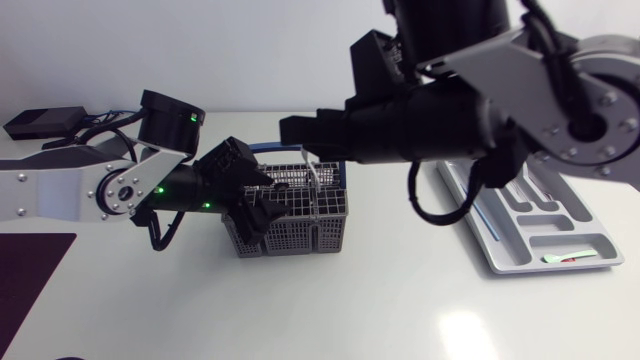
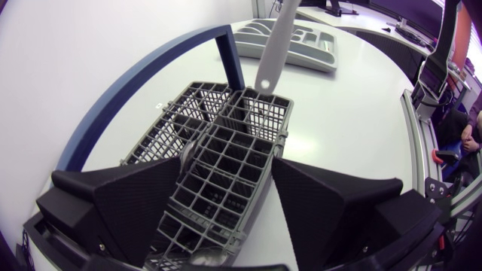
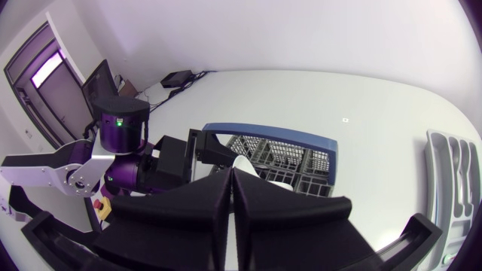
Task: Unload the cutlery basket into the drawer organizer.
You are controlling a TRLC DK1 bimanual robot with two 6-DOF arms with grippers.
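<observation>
The grey mesh cutlery basket [image 1: 300,228] with a blue handle [image 2: 151,83] stands mid-table. My left gripper [image 1: 258,205] holds its near end, a finger against each side wall, as the left wrist view [image 2: 227,162] shows. A white utensil handle [image 2: 275,41] hangs in the air above the basket [image 2: 233,143]. My right gripper [image 3: 232,172] hangs over the basket [image 3: 290,154], fingers pressed together on the utensil's top [image 3: 247,165]. The grey drawer organizer [image 1: 530,225] lies at the right.
The organizer holds a pale green item [image 1: 570,258] in its front compartment and a slim piece in a long slot. A black box [image 1: 45,122] sits at the back left. A dark mat [image 1: 30,270] lies at the front left.
</observation>
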